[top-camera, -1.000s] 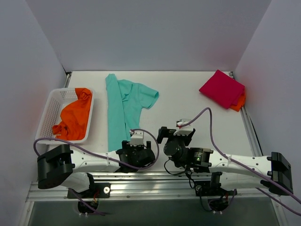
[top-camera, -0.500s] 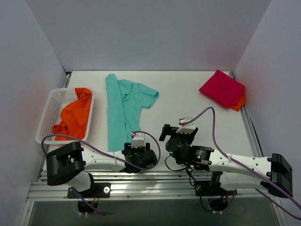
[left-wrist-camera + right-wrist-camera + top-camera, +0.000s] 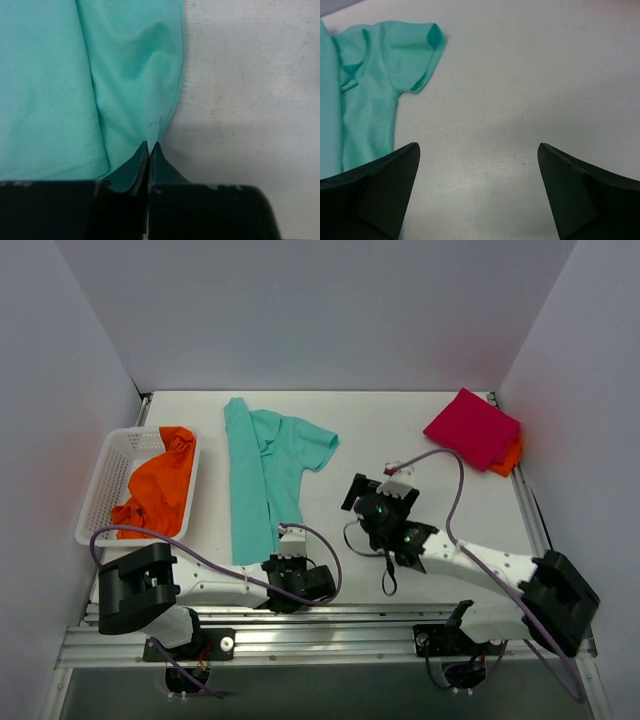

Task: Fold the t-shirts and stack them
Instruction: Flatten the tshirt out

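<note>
Your left gripper (image 3: 149, 146) is pinched tight on the near hem corner of the teal t-shirt (image 3: 60, 75) and has backed slightly toward the rail since a second ago. Your right gripper (image 3: 478, 165) is spread wide over the bare table (image 3: 530, 75), now pushed out nearer the sleeve, arm stretched low. The white basket (image 3: 100, 485) on the left holds an orange t-shirt (image 3: 158, 490); far right, the folded magenta t-shirt (image 3: 470, 426) lies on a second orange t-shirt (image 3: 510, 456)

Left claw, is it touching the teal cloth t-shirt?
Touching. The left wrist view shows the left claw shut on an edge of the teal cloth t-shirt.
</note>
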`<state>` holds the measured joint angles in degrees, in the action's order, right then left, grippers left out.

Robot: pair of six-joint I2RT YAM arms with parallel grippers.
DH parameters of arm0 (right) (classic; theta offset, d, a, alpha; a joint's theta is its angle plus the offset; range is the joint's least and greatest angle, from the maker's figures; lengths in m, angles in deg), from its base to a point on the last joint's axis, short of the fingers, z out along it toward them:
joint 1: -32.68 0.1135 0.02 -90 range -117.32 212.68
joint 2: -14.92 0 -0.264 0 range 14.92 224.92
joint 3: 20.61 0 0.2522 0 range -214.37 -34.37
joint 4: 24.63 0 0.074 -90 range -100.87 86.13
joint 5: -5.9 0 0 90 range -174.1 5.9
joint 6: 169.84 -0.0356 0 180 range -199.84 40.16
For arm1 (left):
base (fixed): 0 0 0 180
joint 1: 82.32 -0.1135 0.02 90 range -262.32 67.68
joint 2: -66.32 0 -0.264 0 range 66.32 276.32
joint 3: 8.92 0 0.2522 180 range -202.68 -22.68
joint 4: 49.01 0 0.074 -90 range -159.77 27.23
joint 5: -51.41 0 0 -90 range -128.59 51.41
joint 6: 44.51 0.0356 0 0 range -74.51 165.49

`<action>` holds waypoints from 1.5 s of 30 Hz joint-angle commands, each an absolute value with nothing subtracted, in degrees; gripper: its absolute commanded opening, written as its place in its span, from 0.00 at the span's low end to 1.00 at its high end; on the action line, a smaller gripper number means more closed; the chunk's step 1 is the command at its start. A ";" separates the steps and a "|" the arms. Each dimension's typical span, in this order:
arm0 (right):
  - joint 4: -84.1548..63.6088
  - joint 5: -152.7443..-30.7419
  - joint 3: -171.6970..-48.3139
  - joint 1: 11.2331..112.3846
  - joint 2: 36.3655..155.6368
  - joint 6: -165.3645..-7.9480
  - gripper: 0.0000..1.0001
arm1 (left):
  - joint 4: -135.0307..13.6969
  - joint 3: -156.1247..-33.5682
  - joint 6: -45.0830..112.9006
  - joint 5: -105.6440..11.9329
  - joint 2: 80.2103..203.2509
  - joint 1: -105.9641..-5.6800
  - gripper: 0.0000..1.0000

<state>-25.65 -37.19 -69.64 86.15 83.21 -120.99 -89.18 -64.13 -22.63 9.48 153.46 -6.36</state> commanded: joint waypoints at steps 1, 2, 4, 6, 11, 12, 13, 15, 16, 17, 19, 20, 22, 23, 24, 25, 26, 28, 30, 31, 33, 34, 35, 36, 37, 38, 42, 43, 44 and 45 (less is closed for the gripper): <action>-36.27 -57.18 -76.26 73.92 100.18 -117.03 1.00 | -94.06 -65.57 -25.18 12.29 148.78 -5.86 0.02; -35.66 -57.99 -83.34 72.68 104.70 -114.41 1.00 | -94.58 -65.48 -25.09 12.56 148.07 -5.77 0.02; -34.69 -58.69 -90.76 69.17 116.44 -112.28 1.00 | -96.25 -65.04 -25.44 12.65 146.05 -5.77 0.02; -34.51 -64.55 -101.01 65.66 126.57 -110.61 1.00 | -96.00 -63.99 -25.53 12.47 143.68 -5.51 0.02; -34.52 -69.42 -116.97 62.66 139.53 -107.09 1.00 | -95.99 -61.09 -26.84 12.38 140.77 -4.45 0.02; -34.08 -69.51 -119.34 62.39 140.94 -106.13 1.00 | -96.52 -60.74 -27.63 12.38 140.59 -4.36 0.02; -33.90 -69.95 -123.10 62.13 143.48 -105.86 1.00 | -96.52 -60.39 -27.90 12.30 140.07 -4.28 0.02; -32.67 -70.83 -126.73 61.16 145.78 -105.68 1.00 | -96.61 -59.60 -28.42 12.29 139.63 -4.19 0.02; -32.49 -71.87 -129.53 60.90 147.70 -105.42 1.00 | -96.61 -59.42 -28.51 12.21 139.54 -4.10 0.02; -32.32 -72.15 -130.86 60.55 148.68 -105.33 1.00 | -96.61 -59.24 -28.60 12.21 139.45 -4.10 0.02; -30.48 -73.11 -135.07 60.28 151.48 -105.42 1.00 | -96.52 -58.80 -28.95 12.21 139.45 -4.10 0.02; -29.95 -73.29 -136.22 60.02 152.37 -105.42 1.00 | -96.43 -58.63 -29.13 12.12 139.45 -4.01 0.02; -29.24 -73.64 -137.64 60.02 153.61 -106.03 1.00 | -96.78 -58.54 -29.57 12.47 139.27 -4.01 0.02; -29.59 -74.51 -137.38 60.02 153.70 -106.21 1.00 | -97.05 -58.45 -29.74 12.47 139.27 -4.10 0.02; -29.85 -74.70 -136.86 60.10 153.53 -106.38 1.00 | -97.48 -58.45 -30.09 12.73 139.19 -4.10 0.02; -30.20 -74.78 -136.16 60.28 152.91 -106.56 1.00 | -97.66 -58.45 -30.18 12.91 138.92 -4.10 0.02; -31.07 -74.79 -134.06 60.28 152.56 -106.91 1.00 | -97.75 -58.45 -30.10 13.08 138.75 -4.01 0.02; -32.05 -74.52 -131.94 60.37 150.98 -107.44 1.00 | -97.84 -58.36 -29.92 13.17 138.40 -4.10 0.02; -32.49 -73.74 -129.48 60.28 149.58 -107.61 0.99 | -97.58 -58.45 -29.66 13.26 138.48 -4.10 0.02; -31.97 -73.38 -128.95 60.19 149.22 -107.62 0.98 | -97.40 -58.36 -29.57 13.35 138.66 -4.01 0.02; -31.26 -71.98 -127.46 60.10 148.08 -107.88 0.94 | -97.05 -58.27 -29.48 13.17 139.53 -4.10 0.02; -30.74 -71.45 -126.84 60.10 147.64 -108.14 0.93 | -96.96 -58.27 -29.66 13.17 139.89 -4.10 0.02; -30.99 -71.10 -125.96 60.19 147.11 -108.32 0.91 | -96.87 -58.53 -29.74 13.09 140.32 -4.10 0.02; -31.87 -70.92 -124.04 60.19 146.15 -108.58 0.86 | -96.87 -58.62 -30.01 12.91 141.02 -4.19 0.02; -32.14 -70.83 -123.24 60.10 145.71 -108.76 0.84 | -96.87 -58.71 -30.18 12.91 141.38 -4.19 0.02; -32.22 -70.57 -122.71 60.10 145.53 -109.02 0.79 | -96.96 -58.80 -30.53 12.82 141.56 -4.10 0.02; -33.10 -71.09 -122.35 59.84 146.92 -108.32 0.75 | -96.87 -58.62 -30.98 12.56 141.74 -4.10 0.02; -33.54 -71.96 -122.87 59.75 147.54 -108.06 0.74 | -96.87 -58.54 -30.98 12.65 141.56 -4.10 0.02; -33.63 -72.41 -123.23 59.58 148.24 -107.97 0.65 | -97.22 -58.54 -30.98 12.73 141.47 -4.10 0.02; -33.72 -72.93 -123.75 59.40 149.64 -107.88 0.62 | -97.57 -58.45 -31.15 12.65 141.04 -4.10 0.02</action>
